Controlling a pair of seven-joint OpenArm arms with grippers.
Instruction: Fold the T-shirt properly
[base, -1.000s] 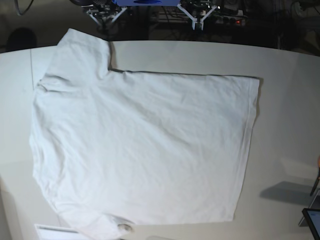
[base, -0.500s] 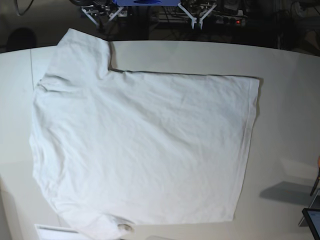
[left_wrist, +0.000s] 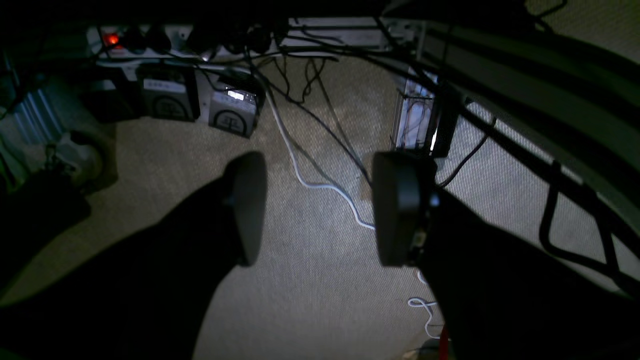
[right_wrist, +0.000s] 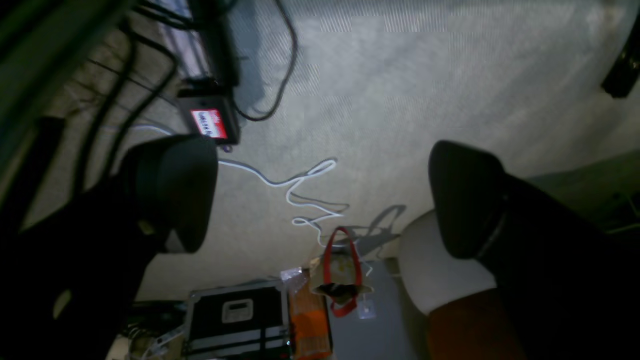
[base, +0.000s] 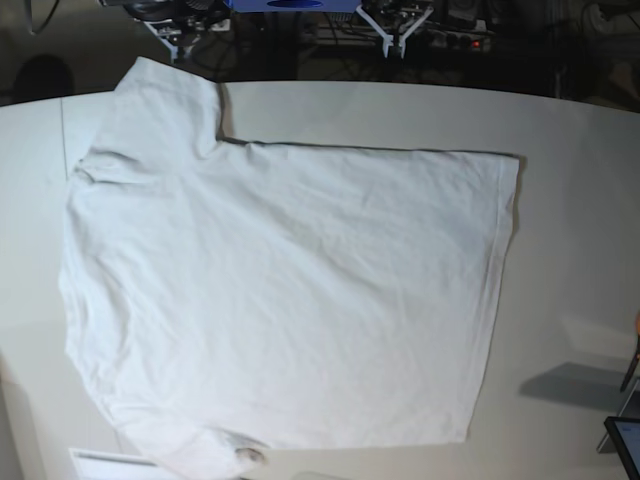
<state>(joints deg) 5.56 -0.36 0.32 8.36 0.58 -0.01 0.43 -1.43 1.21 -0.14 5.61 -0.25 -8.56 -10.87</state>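
The white T-shirt (base: 280, 290) lies spread flat and wrinkled on the white table (base: 580, 200). Its hem is at the right, and one sleeve (base: 165, 105) reaches the back left edge. Both grippers hang beyond the table's far edge, apart from the cloth. My left gripper (base: 397, 28) shows at the top middle and my right gripper (base: 170, 35) at the top left. In the left wrist view the left gripper (left_wrist: 320, 215) is open over carpet, with nothing between its pads. The right gripper (right_wrist: 320, 200) stands wide open and empty over the floor.
A dark device corner (base: 624, 442) and its shadow sit at the table's front right. A white strip (base: 110, 463) lies at the front left. Below the grippers are cables (left_wrist: 320, 185), power boxes (left_wrist: 232, 112), a black case (right_wrist: 235, 315) and a red-handled bag (right_wrist: 340, 285).
My right gripper has shifted left along the far edge. The left gripper and the T-shirt have stayed in place.
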